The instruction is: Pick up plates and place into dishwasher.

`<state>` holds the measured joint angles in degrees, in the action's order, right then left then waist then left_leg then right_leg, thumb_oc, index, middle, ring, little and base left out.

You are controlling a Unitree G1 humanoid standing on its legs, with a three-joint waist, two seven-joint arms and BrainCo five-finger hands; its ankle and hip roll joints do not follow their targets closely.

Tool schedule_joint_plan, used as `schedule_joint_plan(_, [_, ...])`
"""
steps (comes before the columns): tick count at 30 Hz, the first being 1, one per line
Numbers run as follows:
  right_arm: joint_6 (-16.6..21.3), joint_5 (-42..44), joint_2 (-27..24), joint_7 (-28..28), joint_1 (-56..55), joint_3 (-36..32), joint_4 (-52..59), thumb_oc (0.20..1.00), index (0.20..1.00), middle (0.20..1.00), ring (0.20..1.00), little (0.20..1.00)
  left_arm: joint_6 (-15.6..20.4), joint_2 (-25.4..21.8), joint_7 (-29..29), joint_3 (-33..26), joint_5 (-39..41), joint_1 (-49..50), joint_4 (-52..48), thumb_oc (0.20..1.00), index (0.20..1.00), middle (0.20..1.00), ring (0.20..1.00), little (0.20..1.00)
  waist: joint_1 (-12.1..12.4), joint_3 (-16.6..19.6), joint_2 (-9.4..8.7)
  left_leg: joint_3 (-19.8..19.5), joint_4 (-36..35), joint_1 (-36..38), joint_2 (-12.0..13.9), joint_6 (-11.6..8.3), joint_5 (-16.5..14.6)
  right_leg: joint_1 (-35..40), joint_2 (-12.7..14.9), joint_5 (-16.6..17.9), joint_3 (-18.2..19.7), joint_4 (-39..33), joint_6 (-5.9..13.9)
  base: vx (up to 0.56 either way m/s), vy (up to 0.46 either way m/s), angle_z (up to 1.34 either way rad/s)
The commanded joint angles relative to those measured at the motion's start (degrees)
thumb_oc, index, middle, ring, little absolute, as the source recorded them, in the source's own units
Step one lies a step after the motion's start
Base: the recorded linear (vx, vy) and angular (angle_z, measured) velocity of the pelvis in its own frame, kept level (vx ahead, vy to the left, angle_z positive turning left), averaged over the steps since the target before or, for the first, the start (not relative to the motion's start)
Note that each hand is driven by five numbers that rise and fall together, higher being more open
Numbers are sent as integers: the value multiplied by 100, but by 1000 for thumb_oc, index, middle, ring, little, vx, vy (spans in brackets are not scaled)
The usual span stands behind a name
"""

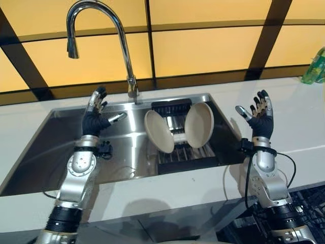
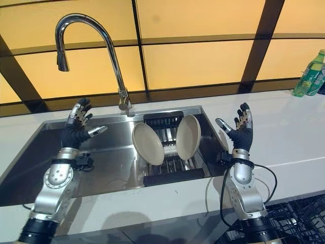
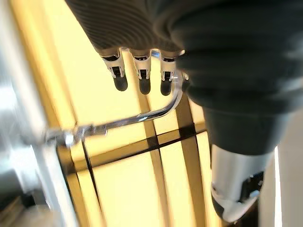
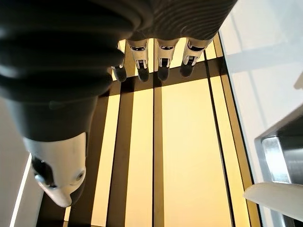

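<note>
Two cream oval plates [image 1: 177, 129] upright in rack [image 1: 180, 152], sink's [image 1: 61, 147] right end; left hand [image 1: 95, 118], right hand [image 1: 259, 117] splayed, empty.

Two cream plates [image 1: 159, 131] [image 1: 199, 124] upright on edge in sink's black rack [image 1: 175, 147].

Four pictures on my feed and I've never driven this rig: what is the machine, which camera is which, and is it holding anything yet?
It is a two-armed humanoid robot. The two wide pictures come from its head camera, looking down at a steel sink set in a white counter, with a tall faucet. Two beige plates stand on edge in a dark rack inside the sink. A green bottle stands far right. The left hand and right hand are raised, fingers spread, holding nothing. The two close pictures come from wrist cameras, looking past each hand's own fingers.
</note>
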<state>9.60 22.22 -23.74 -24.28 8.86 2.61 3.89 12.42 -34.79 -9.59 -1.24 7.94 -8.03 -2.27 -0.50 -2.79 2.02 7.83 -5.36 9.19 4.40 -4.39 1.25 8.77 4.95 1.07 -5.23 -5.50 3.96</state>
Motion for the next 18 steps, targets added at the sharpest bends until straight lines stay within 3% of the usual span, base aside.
schedule_joint_plan(1, [182,212,-339,107,-26,-261,249,1000,1000,1000,1000,1000,751,-811,-132,-258,-877,-413,623,1000,1000,1000,1000,1000,-44,286,-51,70,62,-15,115,41,-347,-189,344,-86,-182,97,218,52,52,-2])
schedule_joint_plan(5, [196,306,-499,248,-79,-321,164,1000,1000,1000,1000,1000,1109,-1511,-300,-217,-1597,-514,1106,1000,1000,1000,1000,1000,-128,281,30,123,74,-5,80,62,-359,-200,358,-82,-93,98,234,86,64,-11])
schedule_joint_plan(9, [130,346,-594,313,-185,-369,192,1000,1000,1000,1000,1000,1327,-1911,-437,-151,-2079,-505,1329,1000,1000,1000,1000,1000,-197,256,74,167,85,-12,40,84,-369,-242,383,-57,-23,109,267,103,63,-8])
schedule_joint_plan(18, [95,411,-776,503,-241,-421,109,1000,1000,1000,1000,1000,1504,-2269,-1028,237,-3075,-561,1471,1000,1000,1000,1000,1000,-407,11,148,249,61,-123,-102,156,-380,-478,455,38,219,127,341,77,85,-10])
